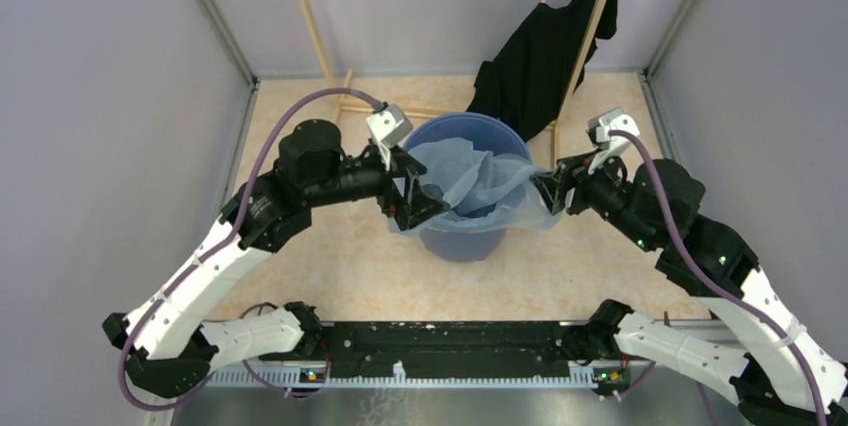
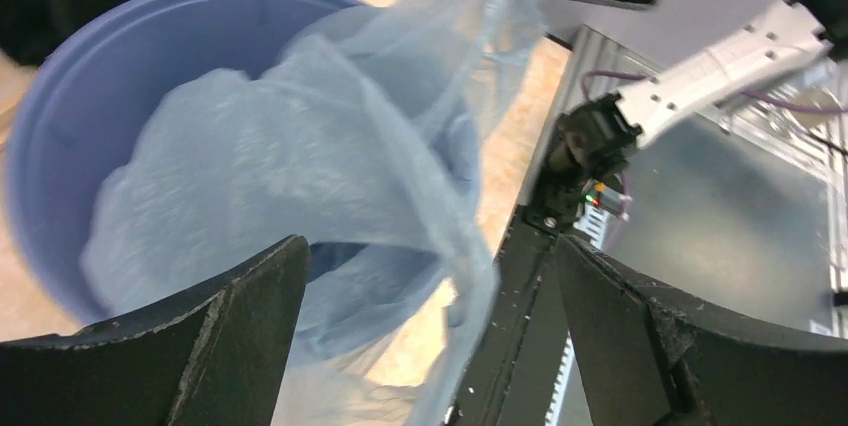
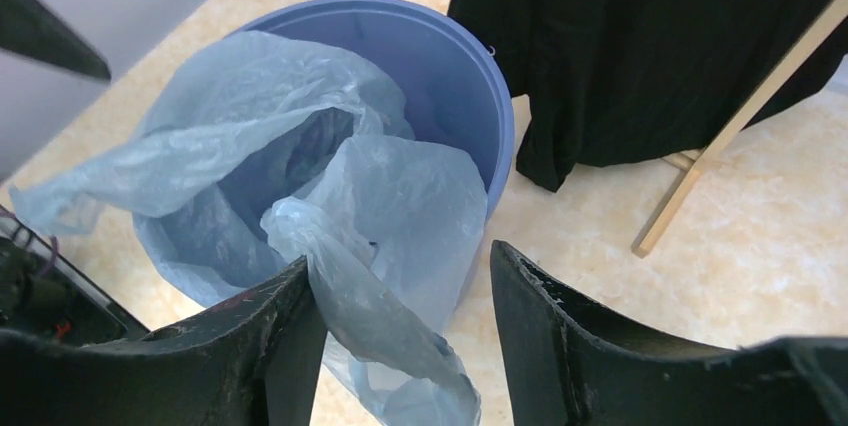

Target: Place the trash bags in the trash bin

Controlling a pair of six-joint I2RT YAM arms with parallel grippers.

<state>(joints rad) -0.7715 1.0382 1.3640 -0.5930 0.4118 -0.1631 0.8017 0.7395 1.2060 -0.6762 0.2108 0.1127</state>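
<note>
The round blue trash bin (image 1: 466, 242) stands on the floor between my arms. The pale-blue trash bag (image 1: 480, 181) lies partly inside it, and its edges drape over the near rim on both sides. My left gripper (image 1: 410, 201) is open at the bin's left rim. In the left wrist view the bag (image 2: 300, 146) hangs loose between the spread jaws of the gripper (image 2: 430, 266), above the bin (image 2: 60, 116). My right gripper (image 1: 548, 191) is closing at the right rim. In the right wrist view a twisted fold of bag (image 3: 370, 296) rests against the left finger (image 3: 285, 331), unclamped, beside the bin (image 3: 450, 76).
A black garment (image 1: 540, 56) hangs on a wooden rack (image 1: 590, 26) behind the bin's right side; it also shows in the right wrist view (image 3: 640, 46). Grey walls enclose the tan floor (image 1: 330, 256). The arms' base rail (image 1: 450, 341) runs along the near edge.
</note>
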